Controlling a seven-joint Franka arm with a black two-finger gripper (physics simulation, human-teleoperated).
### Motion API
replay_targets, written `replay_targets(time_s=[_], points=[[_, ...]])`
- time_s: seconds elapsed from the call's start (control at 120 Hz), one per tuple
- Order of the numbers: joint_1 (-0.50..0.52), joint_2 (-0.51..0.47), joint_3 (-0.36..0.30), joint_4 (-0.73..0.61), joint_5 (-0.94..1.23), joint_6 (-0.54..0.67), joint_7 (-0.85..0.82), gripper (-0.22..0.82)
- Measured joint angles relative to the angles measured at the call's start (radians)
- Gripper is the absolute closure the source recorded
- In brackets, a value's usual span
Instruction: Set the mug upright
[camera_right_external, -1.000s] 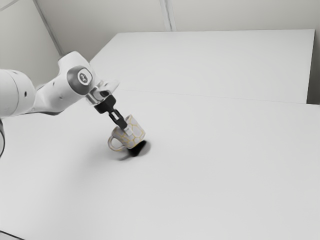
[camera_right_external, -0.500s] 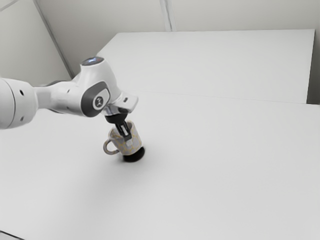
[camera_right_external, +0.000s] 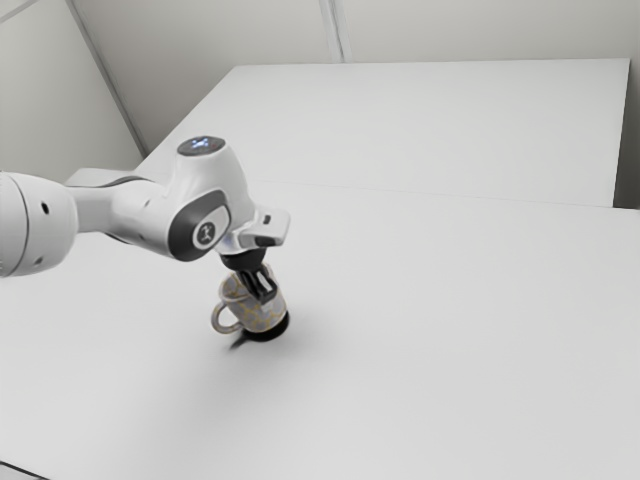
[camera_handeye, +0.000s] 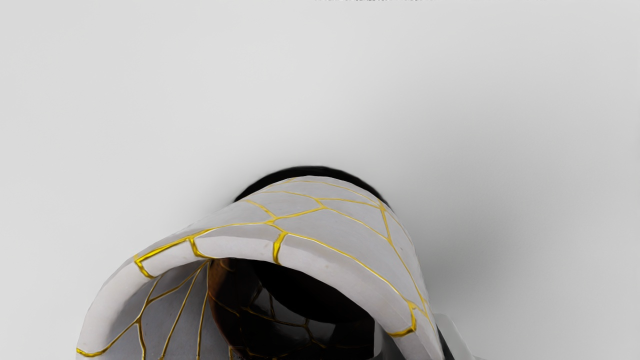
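Arm (camera_right_external: 130, 210) reaches in from the exterior view's left to the mug (camera_right_external: 266, 316), whose handle (camera_right_external: 215, 320) points that way. Mug leans slightly, base down, on or just over the worktop (camera_right_external: 430, 330); hand (camera_right_external: 262, 293) clamped on its wall.

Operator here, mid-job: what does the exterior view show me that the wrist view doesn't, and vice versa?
Exterior view: the white arm and the handle of the mug, on the exterior view's left side of the mug.

Wrist view: the dark depth of the mug's inside.

Both: the mug's yellow-lined wall and black bottom, the pale tabletop, and the gripper at the mug's rim.
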Motion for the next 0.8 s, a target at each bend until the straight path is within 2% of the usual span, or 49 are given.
replay_targets(time_s=[0.125,0.242,0.408,0.592,0.725,0.8], points=[[-0.009,-0.006,-0.009,-0.001,-0.007,0.0,-0.03,0.38],[-0.012,-0.023,-0.02,0.005,-0.01,-0.005,-0.053,0.22],[0.006,-0.045,-0.023,0.057,-0.025,-0.067,-0.13,0.1],[0.071,-0.037,-0.015,0.257,-0.033,-0.208,-0.228,0.04],[-0.01,-0.021,0.098,0.455,-0.031,-0.349,-0.273,0.02],[-0.094,0.01,0.199,0.565,-0.029,-0.433,-0.291,0.02]])
